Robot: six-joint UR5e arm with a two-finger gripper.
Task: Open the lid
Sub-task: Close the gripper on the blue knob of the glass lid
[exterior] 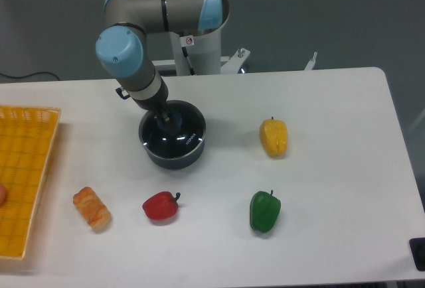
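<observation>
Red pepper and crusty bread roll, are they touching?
Apart. The camera view shows bare white table between the red pepper and the crusty bread roll.

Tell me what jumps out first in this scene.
The arm's gripper reaches down onto the lid of the dark saucepan, left of the table's centre. Yellow, green and red peppers lie around it, with a yellow basket at the left edge.
</observation>
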